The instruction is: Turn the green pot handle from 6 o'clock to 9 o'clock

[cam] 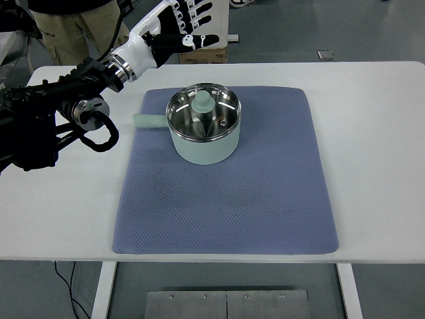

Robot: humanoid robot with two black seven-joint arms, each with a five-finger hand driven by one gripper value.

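Near the mat's (226,199) far edge, the green pot's (203,133) handle (149,120) points left. The left hand (182,26) hovers beyond, fingers spread, holding nothing. Any stray brush could knock the handle off position.

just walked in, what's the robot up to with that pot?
The green pot sits on the blue mat on the white table, with its handle pointing to the picture's left, about 9 o'clock. The left hand is raised above the table's far edge, fingers spread, holding nothing and clear of the pot. The right arm is out of view. A person stands behind the table at top left. Judged from the handle, the turn looks done.
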